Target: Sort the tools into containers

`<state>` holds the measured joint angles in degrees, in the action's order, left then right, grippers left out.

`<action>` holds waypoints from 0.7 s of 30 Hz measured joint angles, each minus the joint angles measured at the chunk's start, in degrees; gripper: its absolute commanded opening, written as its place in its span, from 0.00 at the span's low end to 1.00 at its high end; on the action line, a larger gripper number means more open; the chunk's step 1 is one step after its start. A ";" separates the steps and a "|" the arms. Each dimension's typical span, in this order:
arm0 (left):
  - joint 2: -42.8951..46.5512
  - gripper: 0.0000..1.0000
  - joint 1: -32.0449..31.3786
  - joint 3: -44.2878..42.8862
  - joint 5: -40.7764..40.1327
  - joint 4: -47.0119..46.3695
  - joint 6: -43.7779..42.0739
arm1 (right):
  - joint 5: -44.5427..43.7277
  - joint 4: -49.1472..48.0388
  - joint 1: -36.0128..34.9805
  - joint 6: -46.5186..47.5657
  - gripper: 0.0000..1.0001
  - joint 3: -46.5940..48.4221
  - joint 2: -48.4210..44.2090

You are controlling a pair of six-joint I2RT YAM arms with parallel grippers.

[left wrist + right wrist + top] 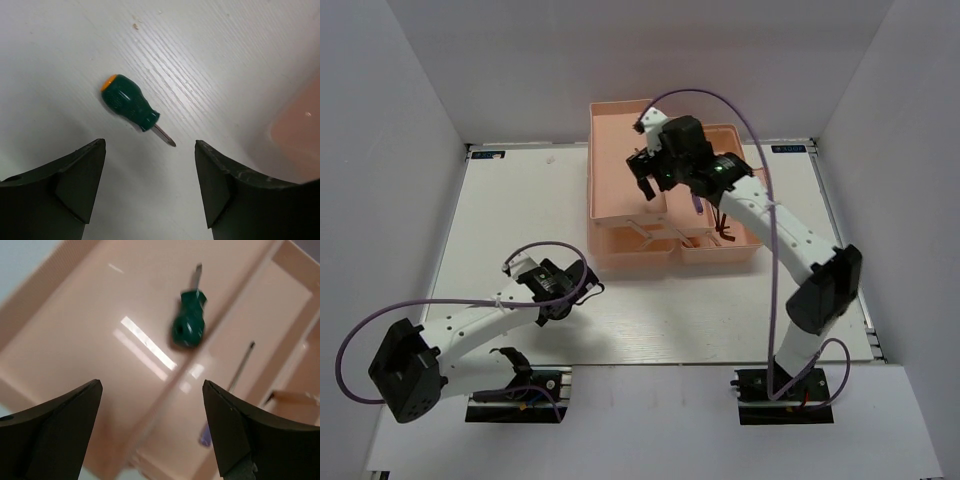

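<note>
A green-handled screwdriver (130, 107) with an orange cap lies on the white table just ahead of my left gripper (150, 142), which is open and empty. My right gripper (152, 382) hangs open over the salmon-pink toolbox (620, 130). Below it a second green screwdriver (189, 322), blurred, is in the large compartment, free of the fingers. A purple-handled screwdriver (240, 367) lies in the neighbouring compartment. Thin dark hex keys (721, 228) rest in the front right compartment. From above, the left gripper (588, 290) is in front of the toolbox and the right gripper (646, 183) is over its middle.
A corner of the toolbox (300, 130) shows at the right of the left wrist view. White walls close in the table on three sides. Purple cables (760, 130) loop over both arms.
</note>
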<state>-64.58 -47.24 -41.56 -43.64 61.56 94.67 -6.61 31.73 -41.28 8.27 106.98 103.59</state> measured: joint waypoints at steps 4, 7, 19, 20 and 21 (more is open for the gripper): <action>-0.79 0.82 2.97 2.69 0.22 -1.60 1.70 | 2.40 -0.83 3.39 -1.44 0.90 -10.40 -10.64; -2.49 0.79 5.14 4.04 0.59 -3.28 2.19 | 3.52 -1.57 6.27 -2.32 0.90 -16.70 -17.88; -13.66 0.53 13.60 5.16 3.48 -12.59 -2.86 | 9.38 -3.82 15.28 -5.29 0.90 -34.53 -31.52; -14.01 0.48 14.14 5.16 3.85 -13.29 -3.39 | 9.75 -3.69 15.69 -5.42 0.90 -35.26 -32.00; -14.29 0.37 14.64 5.16 4.33 -14.03 -4.04 | 10.16 -3.78 16.31 -5.64 0.90 -36.00 -32.57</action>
<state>-78.87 -32.60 -36.40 -39.31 47.53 90.63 3.55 27.94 -24.97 2.63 70.98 71.02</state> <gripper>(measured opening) 0.506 0.899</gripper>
